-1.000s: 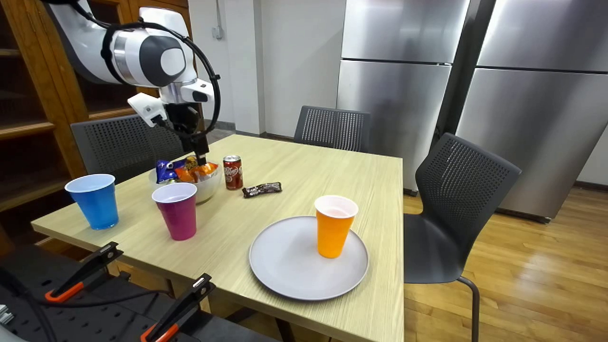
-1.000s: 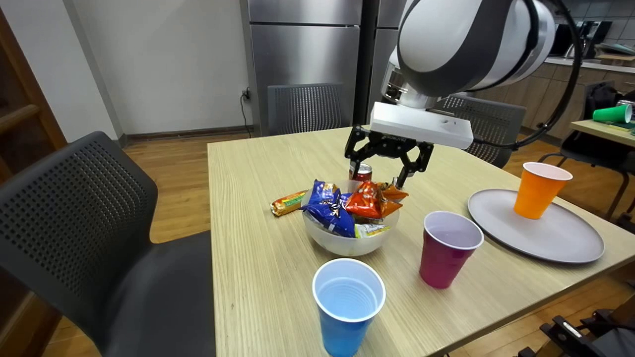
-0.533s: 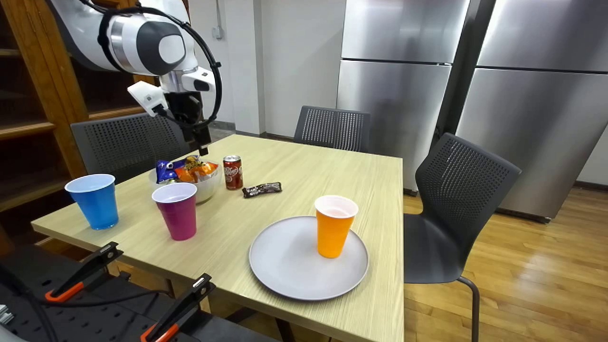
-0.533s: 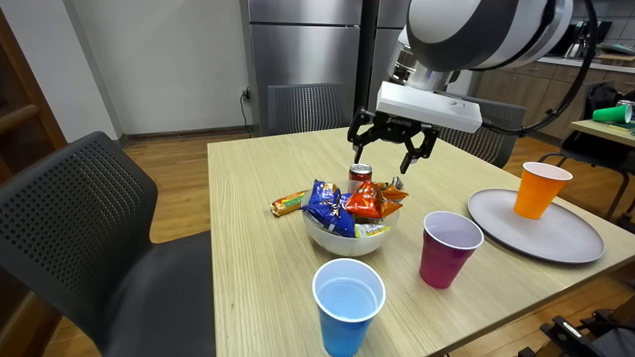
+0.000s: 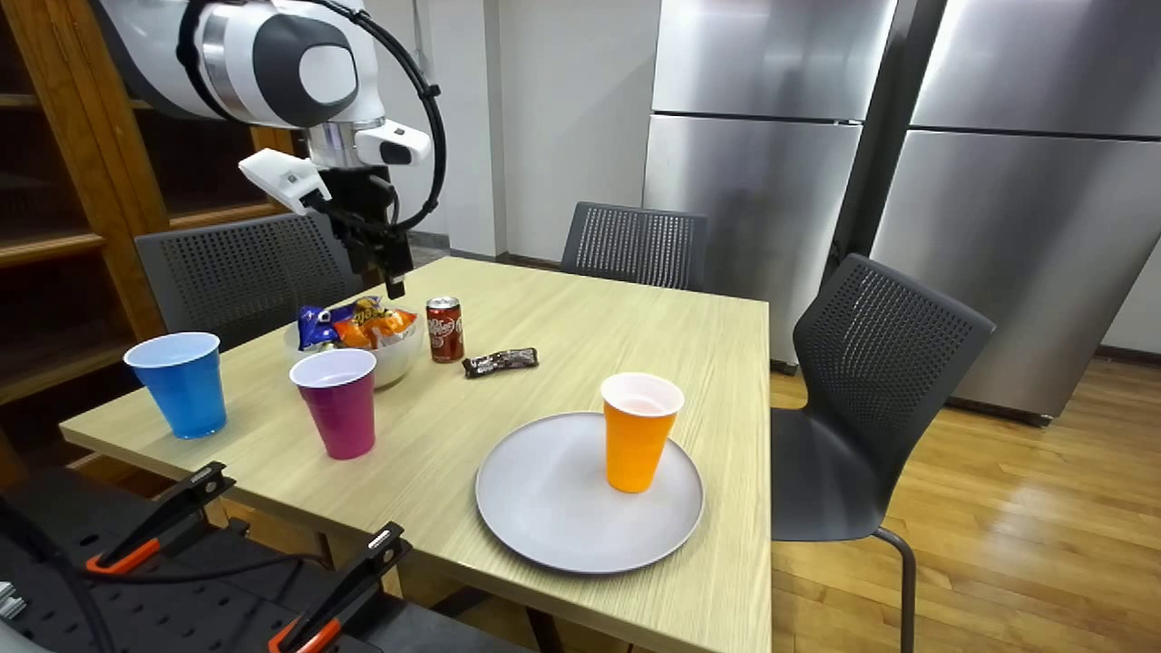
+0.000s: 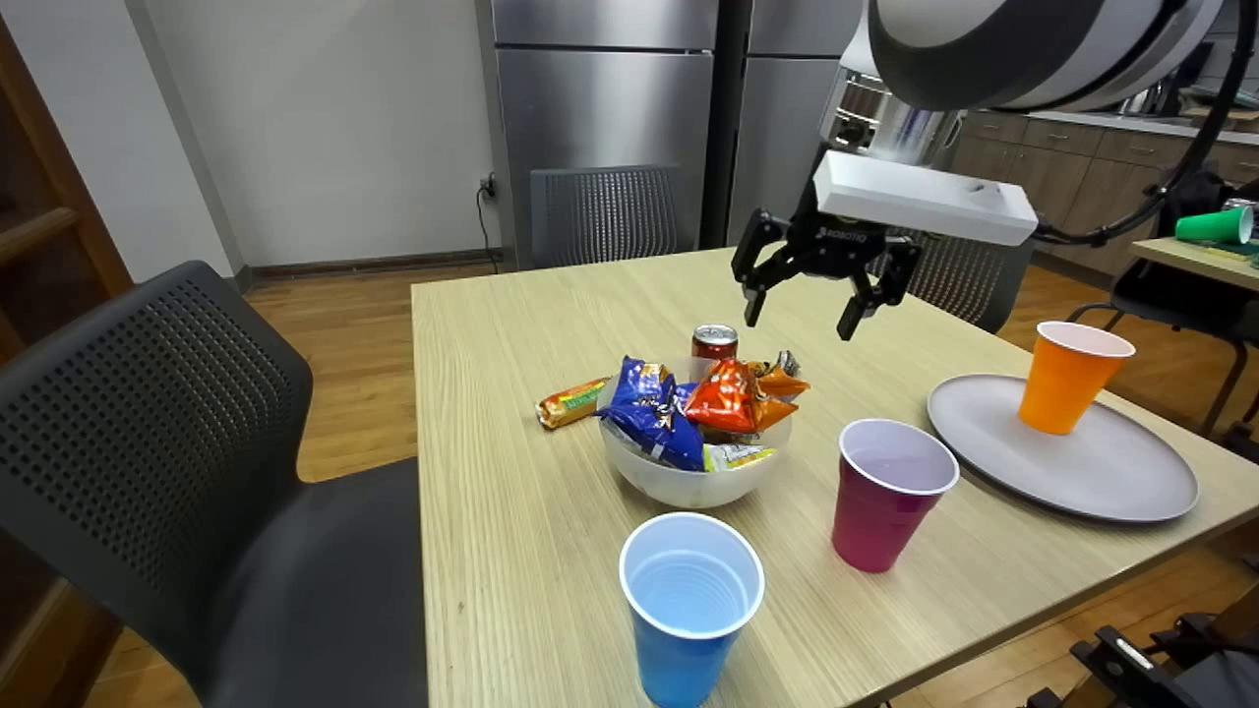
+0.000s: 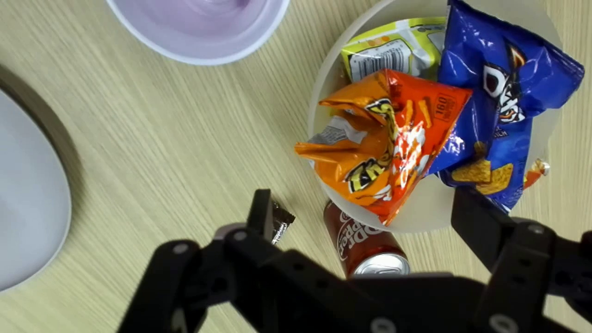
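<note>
The gripper hangs empty, spread wide, near a round bowl that likely keeps heaped snack bags from scattering.

Can: Dr Pepper; red bag: 160; tool: ROBOTIQ.

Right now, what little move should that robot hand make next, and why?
Probably a slight descent toward the soda can from above: the open gripper holds nothing, and the soda can and snack bowl stand close by, where a low sideways sweep might knock them.
</note>
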Available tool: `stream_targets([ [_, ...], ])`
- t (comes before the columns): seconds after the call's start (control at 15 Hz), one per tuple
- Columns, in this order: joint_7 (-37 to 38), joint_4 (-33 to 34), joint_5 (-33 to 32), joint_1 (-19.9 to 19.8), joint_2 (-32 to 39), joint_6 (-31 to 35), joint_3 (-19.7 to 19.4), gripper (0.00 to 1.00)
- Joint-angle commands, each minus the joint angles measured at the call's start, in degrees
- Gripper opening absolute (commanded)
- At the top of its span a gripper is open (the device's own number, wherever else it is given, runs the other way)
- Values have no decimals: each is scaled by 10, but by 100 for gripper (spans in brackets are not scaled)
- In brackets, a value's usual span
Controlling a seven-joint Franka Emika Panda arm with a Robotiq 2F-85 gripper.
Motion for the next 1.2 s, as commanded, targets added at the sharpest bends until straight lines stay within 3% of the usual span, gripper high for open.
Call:
stream_targets([
  [0.0, -53, -33, -10, -29, -48, -30, 10, 100],
  [0.27, -103, -51, -42, -52, -66, -34, 1, 100],
  [0.73, -232, -49, -31, -100, -71, -78, -6, 100],
  [0.8, -194, -43, -31, -93, -50, -50, 0, 100],
  [1.13, -216, -43, -31, -101, -51, -58, -4, 100],
])
